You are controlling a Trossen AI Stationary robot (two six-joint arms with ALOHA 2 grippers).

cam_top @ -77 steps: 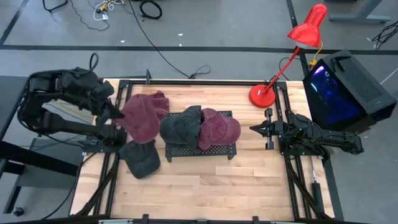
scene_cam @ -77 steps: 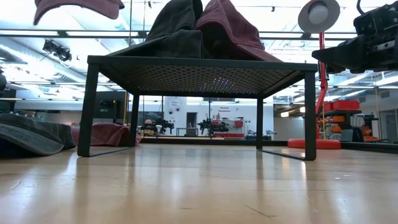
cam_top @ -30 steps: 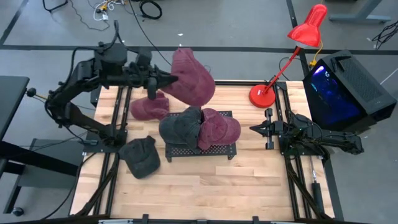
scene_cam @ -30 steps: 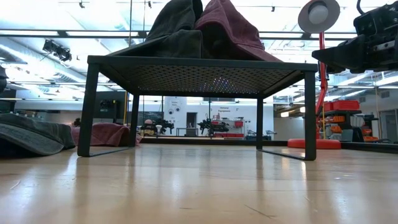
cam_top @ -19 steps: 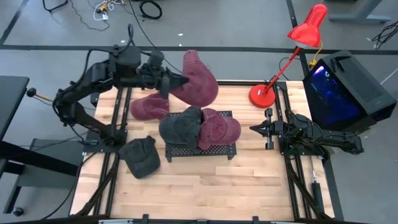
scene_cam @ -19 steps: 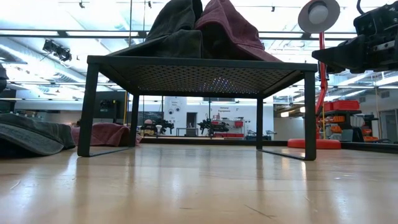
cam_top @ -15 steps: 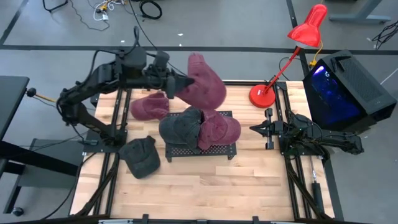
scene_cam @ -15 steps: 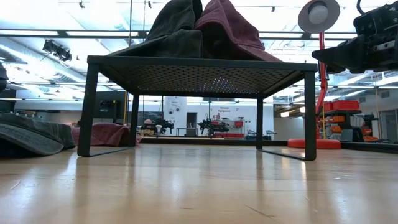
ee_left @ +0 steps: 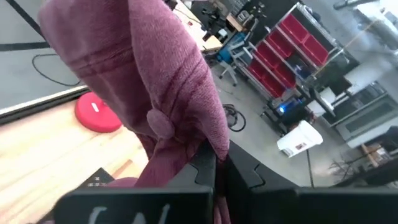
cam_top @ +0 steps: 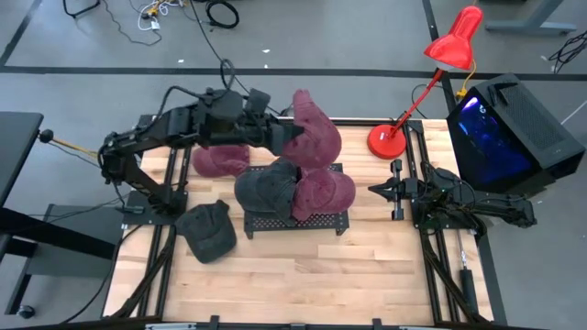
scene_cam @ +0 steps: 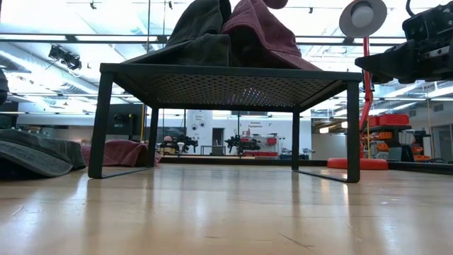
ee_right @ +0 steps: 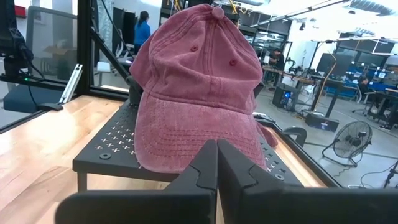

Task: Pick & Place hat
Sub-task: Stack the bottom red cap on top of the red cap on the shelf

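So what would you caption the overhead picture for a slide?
Left tool carries a maroon hat above the black rack, which holds two hats already; right tool waits beside it.

Bright overhead light; ceiling glare; soft shadows.

Five hats: three maroon hats (cam_top: 316,137), two dark hats (cam_top: 266,188); one rack (cam_top: 295,223), one lamp (cam_top: 431,78).

Grey floor (cam_top: 321,37), loose cables (cam_top: 220,13), red shelving (ee_left: 298,43).
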